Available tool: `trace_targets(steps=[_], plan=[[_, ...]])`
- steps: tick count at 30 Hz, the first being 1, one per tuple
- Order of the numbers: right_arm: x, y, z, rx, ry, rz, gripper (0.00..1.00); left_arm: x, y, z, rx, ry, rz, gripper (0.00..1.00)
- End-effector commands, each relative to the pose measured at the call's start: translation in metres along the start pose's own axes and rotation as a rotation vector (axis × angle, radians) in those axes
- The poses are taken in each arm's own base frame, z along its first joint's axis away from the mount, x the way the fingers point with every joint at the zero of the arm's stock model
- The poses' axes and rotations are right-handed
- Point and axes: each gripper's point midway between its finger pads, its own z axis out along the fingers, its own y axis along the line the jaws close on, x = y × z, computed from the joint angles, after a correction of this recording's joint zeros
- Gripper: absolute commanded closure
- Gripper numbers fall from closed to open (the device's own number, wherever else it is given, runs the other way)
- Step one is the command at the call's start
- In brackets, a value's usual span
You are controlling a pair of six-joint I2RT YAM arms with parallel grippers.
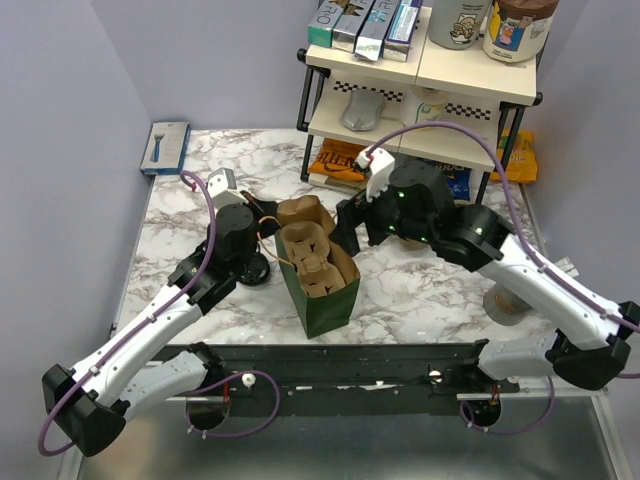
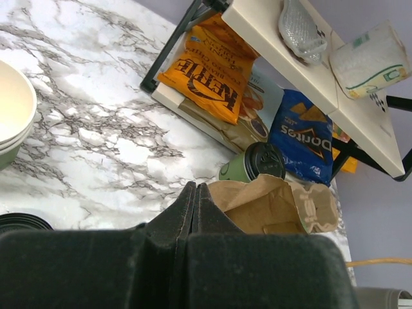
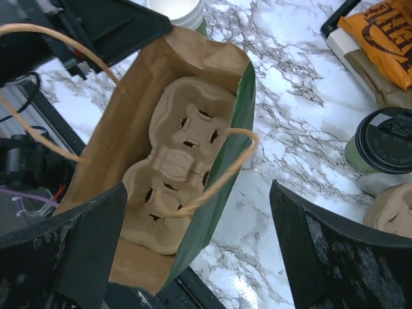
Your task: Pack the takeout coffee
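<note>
The takeout coffee (image 2: pixel 252 164), a dark-green cup with its black lid on, stands on the marble in front of the shelf; the right wrist view has the coffee (image 3: pixel 378 145) at its right edge. In the top view the right arm hides it. A green paper bag (image 1: pixel 325 300) stands open at the table's middle with a brown pulp carrier (image 3: pixel 177 164) inside. My right gripper (image 3: pixel 199 238) hangs open over the bag's right rim, and from above the gripper (image 1: pixel 345 228) is just right of the bag. My left gripper (image 2: pixel 195 190) is shut beside the bag's left rim, nothing visible between its fingers.
A second pulp carrier (image 1: pixel 305 212) lies behind the bag. A stack of white-lined cups (image 2: pixel 9 109) and a loose black lid (image 1: pixel 255 270) sit left of it. The shelf rack (image 1: pixel 420 100) with chip bags (image 2: pixel 209 74) stands at the back. A grey cup (image 1: pixel 505 305) sits under the right arm.
</note>
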Motion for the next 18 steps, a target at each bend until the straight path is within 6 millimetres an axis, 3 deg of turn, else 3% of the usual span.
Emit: trace_targets(steps=[1, 6, 7, 9, 10, 11, 13, 14, 17, 18], plan=[[0.033, -0.017, 0.030, 0.098, 0.144, -0.006, 0.00, -0.011, 0.003, -0.001, -0.048, -0.046, -0.032, 1.00], [0.060, -0.029, 0.058, 0.164, 0.258, -0.019, 0.10, -0.007, 0.004, 0.000, -0.065, -0.033, -0.026, 1.00], [0.056, -0.033, 0.059, 0.193, 0.261, -0.017, 0.14, -0.006, 0.005, 0.001, -0.071, -0.031, -0.027, 1.00], [0.066, -0.040, 0.058, 0.244, 0.322, -0.007, 0.28, -0.005, 0.005, 0.002, -0.070, -0.030, -0.032, 1.00], [0.063, -0.044, 0.057, 0.268, 0.314, -0.009, 0.35, -0.006, 0.003, 0.001, -0.062, -0.029, -0.035, 1.00], [0.059, -0.044, 0.054, 0.280, 0.304, -0.008, 0.49, -0.006, 0.002, 0.001, -0.057, -0.029, -0.034, 1.00], [0.049, -0.044, 0.048, 0.277, 0.265, 0.001, 0.63, -0.008, 0.000, 0.000, -0.055, -0.029, -0.033, 1.00], [0.045, -0.041, 0.047, 0.259, 0.245, 0.003, 0.77, -0.009, -0.002, 0.000, -0.050, -0.030, -0.034, 1.00], [0.030, -0.034, 0.035, 0.216, 0.192, 0.004, 0.99, -0.012, -0.015, -0.004, 0.003, -0.007, -0.039, 1.00], [0.027, -0.033, 0.033, 0.211, 0.183, 0.003, 0.99, -0.015, -0.022, -0.006, 0.032, -0.007, -0.046, 1.00]])
